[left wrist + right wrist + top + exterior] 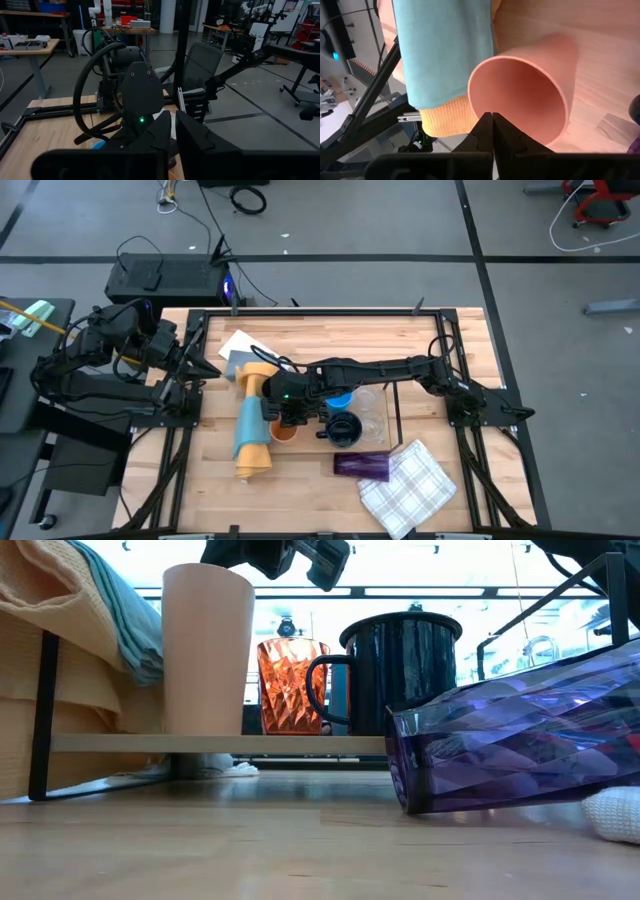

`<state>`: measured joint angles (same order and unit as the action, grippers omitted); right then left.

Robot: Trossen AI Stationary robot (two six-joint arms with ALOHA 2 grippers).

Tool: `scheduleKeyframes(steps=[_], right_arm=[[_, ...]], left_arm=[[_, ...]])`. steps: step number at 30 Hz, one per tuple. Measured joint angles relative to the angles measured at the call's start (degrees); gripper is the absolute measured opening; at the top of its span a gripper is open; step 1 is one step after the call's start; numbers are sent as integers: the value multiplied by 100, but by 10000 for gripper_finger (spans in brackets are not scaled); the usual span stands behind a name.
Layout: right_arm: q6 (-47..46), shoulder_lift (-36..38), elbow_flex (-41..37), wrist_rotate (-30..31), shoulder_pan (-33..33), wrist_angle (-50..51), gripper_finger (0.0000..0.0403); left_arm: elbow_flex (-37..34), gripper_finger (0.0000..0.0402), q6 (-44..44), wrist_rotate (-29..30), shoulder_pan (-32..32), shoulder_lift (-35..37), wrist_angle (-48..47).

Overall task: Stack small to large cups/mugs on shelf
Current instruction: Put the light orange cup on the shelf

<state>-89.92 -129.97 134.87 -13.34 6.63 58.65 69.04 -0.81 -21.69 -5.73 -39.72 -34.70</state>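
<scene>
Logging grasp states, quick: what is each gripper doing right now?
Left gripper: shut, holding nothing, parked at the table's left edge.
Right gripper: shut, holding nothing, just above the peach cup.

A robotics lab or workshop: beyond the wooden tabletop (320,490) lie grey floor, loose cables (200,210), workbenches (27,47), office chairs (202,62) and another white robot arm (100,10).

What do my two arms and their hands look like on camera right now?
Both arms are dark, matte black, built of jointed segments. The right arm has a small green light near its wrist. A black cable loops beside the wrist housing in the left wrist view. The right hand has two flat black fingers tapering to narrow tips; the left hand has the same kind of fingers.
</scene>
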Motion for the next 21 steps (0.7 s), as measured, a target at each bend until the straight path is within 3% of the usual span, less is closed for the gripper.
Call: scheduleKeyframes(steps=[5,11,17,21], right_arm=[[95,0,-2,77,4,-42,5],[542,280,-2,1254,75,-908,3],[969,802,0,1609,371,-445,2],[1533,1407,9,2627,896,-58,2]], left_arm=[[0,38,-1,2,2,0,-34],[0,30,-3,0,2,0,-168],[0,28,-10,-1,0,0,-168],[0,33,-68,-54,9,2,-495]])
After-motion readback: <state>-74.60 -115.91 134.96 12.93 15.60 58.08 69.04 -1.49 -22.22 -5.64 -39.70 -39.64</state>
